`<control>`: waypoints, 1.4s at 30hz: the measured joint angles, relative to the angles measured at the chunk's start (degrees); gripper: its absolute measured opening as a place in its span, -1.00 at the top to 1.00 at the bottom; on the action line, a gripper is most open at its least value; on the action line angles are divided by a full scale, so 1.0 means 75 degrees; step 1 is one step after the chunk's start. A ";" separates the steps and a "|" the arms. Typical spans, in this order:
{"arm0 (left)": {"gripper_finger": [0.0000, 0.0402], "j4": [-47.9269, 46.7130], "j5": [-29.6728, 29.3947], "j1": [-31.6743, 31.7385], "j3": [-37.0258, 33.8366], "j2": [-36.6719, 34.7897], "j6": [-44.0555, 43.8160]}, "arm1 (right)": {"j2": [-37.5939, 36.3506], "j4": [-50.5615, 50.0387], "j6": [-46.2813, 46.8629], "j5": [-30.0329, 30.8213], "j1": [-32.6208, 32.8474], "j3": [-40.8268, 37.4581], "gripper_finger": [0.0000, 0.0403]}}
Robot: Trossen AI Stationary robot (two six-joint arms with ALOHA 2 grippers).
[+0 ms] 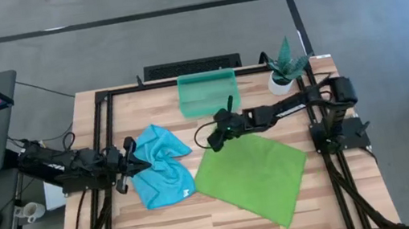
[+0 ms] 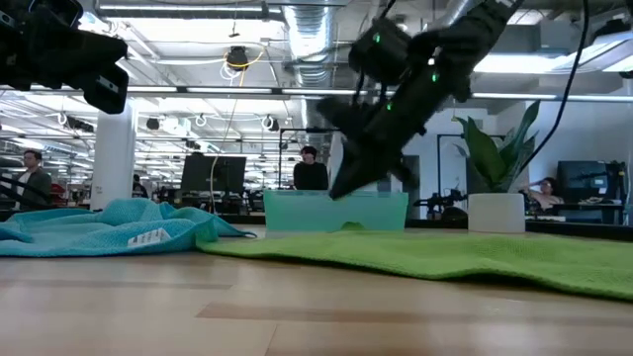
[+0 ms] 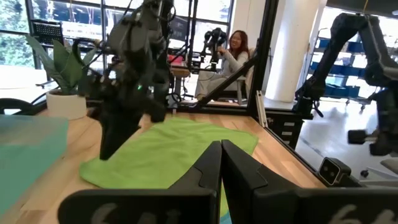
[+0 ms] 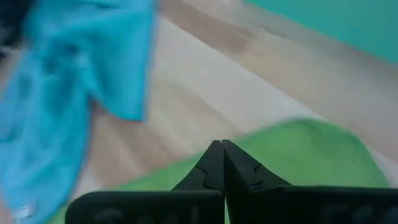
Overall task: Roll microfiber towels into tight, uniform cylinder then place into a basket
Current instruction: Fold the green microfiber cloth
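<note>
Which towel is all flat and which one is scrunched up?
The lime green towel lies spread flat. The turquoise blue towel, to its left in the high view, is the crumpled one, bunched into folds.

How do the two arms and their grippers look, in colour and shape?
Both arms are black, built of jointed segments with black cables running along them. The right gripper has small green lights near its wrist. The left gripper ends in two slim dark fingers that taper to points.

Soft cloth towels (image 1: 250, 174); wood table (image 1: 164, 226)
</note>
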 joint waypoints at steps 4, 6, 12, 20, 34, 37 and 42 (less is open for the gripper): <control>1.00 0.0000 0.0000 -0.0002 0.0000 0.0000 0.0000 | -0.0741 -0.0656 -0.0467 0.0031 0.0594 0.0160 0.95; 1.00 0.0000 0.0000 -0.0002 0.0000 0.0000 0.0000 | -0.1135 -0.0952 -0.0483 0.0100 0.1031 0.0172 0.95; 1.00 0.0000 0.0000 0.0000 0.0000 0.0001 0.0031 | -0.1739 -0.1952 -0.0514 0.1220 0.2670 0.0180 0.93; 1.00 0.0000 -0.0001 -0.0002 0.0000 0.0000 0.0027 | -0.1739 -0.2554 -0.0511 0.2553 0.4647 0.0176 0.95; 1.00 -0.0003 0.0023 -0.0002 0.0000 0.0002 0.0044 | -0.1731 -0.3806 0.1201 0.3866 0.6751 0.0705 0.97; 1.00 -0.0003 0.0023 -0.0002 0.0000 0.0000 0.0041 | -0.1731 -0.4835 0.1791 0.3857 0.6928 0.1190 0.97; 1.00 -0.0003 0.0023 -0.0002 0.0000 0.0000 0.0038 | -0.1731 -0.6126 0.2613 0.3613 0.7117 0.1742 0.97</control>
